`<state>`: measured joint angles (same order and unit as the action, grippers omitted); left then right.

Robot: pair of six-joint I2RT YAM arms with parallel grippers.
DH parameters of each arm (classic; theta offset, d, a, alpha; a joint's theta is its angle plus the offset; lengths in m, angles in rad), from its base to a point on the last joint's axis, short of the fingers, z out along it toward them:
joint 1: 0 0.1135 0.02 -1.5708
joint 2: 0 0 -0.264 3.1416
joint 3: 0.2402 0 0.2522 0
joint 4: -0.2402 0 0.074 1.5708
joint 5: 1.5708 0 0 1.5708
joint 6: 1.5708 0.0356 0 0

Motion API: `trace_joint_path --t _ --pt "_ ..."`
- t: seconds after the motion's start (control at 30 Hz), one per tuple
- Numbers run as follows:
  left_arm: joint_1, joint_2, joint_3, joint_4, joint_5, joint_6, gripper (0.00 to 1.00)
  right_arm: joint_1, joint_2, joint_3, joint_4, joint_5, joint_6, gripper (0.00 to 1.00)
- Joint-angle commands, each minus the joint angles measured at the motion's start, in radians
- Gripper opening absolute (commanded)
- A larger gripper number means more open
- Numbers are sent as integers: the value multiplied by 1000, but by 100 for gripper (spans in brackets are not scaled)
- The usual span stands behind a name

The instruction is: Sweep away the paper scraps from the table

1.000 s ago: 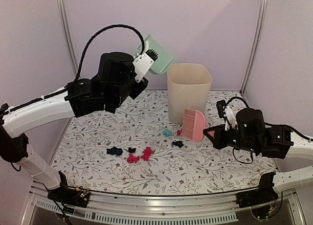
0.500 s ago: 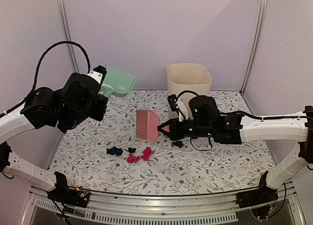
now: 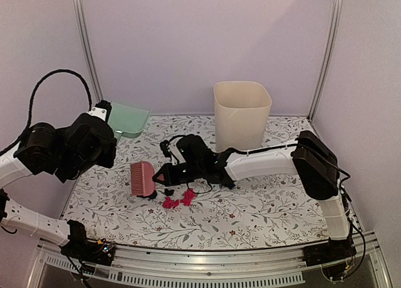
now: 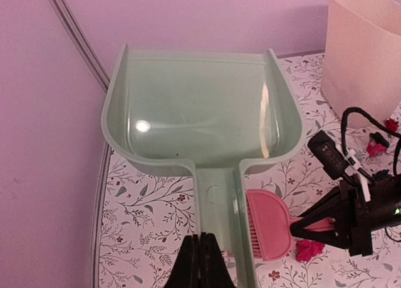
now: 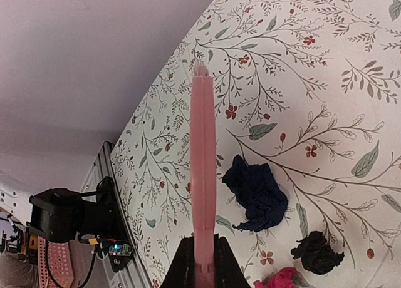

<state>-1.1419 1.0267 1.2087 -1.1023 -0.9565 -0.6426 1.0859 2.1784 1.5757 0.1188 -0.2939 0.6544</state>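
Note:
My left gripper (image 3: 103, 110) is shut on the handle of the mint-green dustpan (image 3: 129, 119), held above the table's far left; the left wrist view shows the pan (image 4: 200, 113) empty and my fingers (image 4: 200, 266) closed on its handle. My right gripper (image 3: 164, 174) is shut on the pink brush (image 3: 142, 178), which stands left of the paper scraps: a magenta wad (image 3: 170, 203), a red one (image 3: 187, 196) and dark ones (image 3: 168, 191). In the right wrist view the brush (image 5: 202, 169) is edge-on, with a navy scrap (image 5: 257, 194) and a black scrap (image 5: 316, 253) to its right.
A tall beige bin (image 3: 242, 116) stands at the back centre of the floral table (image 3: 263, 206). More red scraps (image 4: 376, 149) lie near the bin's foot. A metal rail (image 3: 207, 257) runs along the near edge. My right arm stretches across the table's middle.
My right arm has swung the brush leftward across the table, past the scraps to their left side. My left arm has carried the dustpan left and lower.

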Motion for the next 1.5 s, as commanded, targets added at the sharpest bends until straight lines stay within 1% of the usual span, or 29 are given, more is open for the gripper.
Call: trace_joint_path --t 0.0,0.1,0.17,0.23,0.43,0.57,0.63,0.87,0.97,1.07,1.17,1.27,1.33,1.47 --pt "-9 -28 -31 -29 -34 -48 0 1 106 127 -34 5 69 0" --pt "-9 -28 -43 -24 -33 -46 0 -6 150 138 -101 56 80 0" --pt "-9 -25 -47 -19 -31 -41 0 -10 139 104 -143 108 82 0" --pt "-9 -20 -49 -12 -26 -36 0 -11 106 37 -154 167 75 0" --pt "-9 10 -69 16 -4 -27 0 -11 -61 -179 -179 253 50 0" --pt "-9 44 -69 53 22 2 0 -11 -195 -346 -183 276 31 0" --pt "-9 59 -74 90 47 26 0 -11 -271 -420 -193 287 21 0" --pt "-16 114 -99 200 153 90 0 -34 -520 -650 -269 440 1 0" --pt "-31 126 -113 235 198 105 0 -37 -635 -714 -310 487 -18 0" --pt "-47 133 -124 261 230 120 0 -37 -746 -725 -347 471 -76 0" --pt "-53 127 -112 265 248 136 0 -37 -831 -717 -345 421 -137 0" --pt "-56 104 -90 265 288 163 0 -36 -900 -717 -316 339 -154 0" --pt "-57 89 -79 263 324 188 0 -37 -922 -732 -281 235 -160 0" --pt "-59 59 -87 246 369 212 0 -37 -899 -765 -209 97 -140 0"
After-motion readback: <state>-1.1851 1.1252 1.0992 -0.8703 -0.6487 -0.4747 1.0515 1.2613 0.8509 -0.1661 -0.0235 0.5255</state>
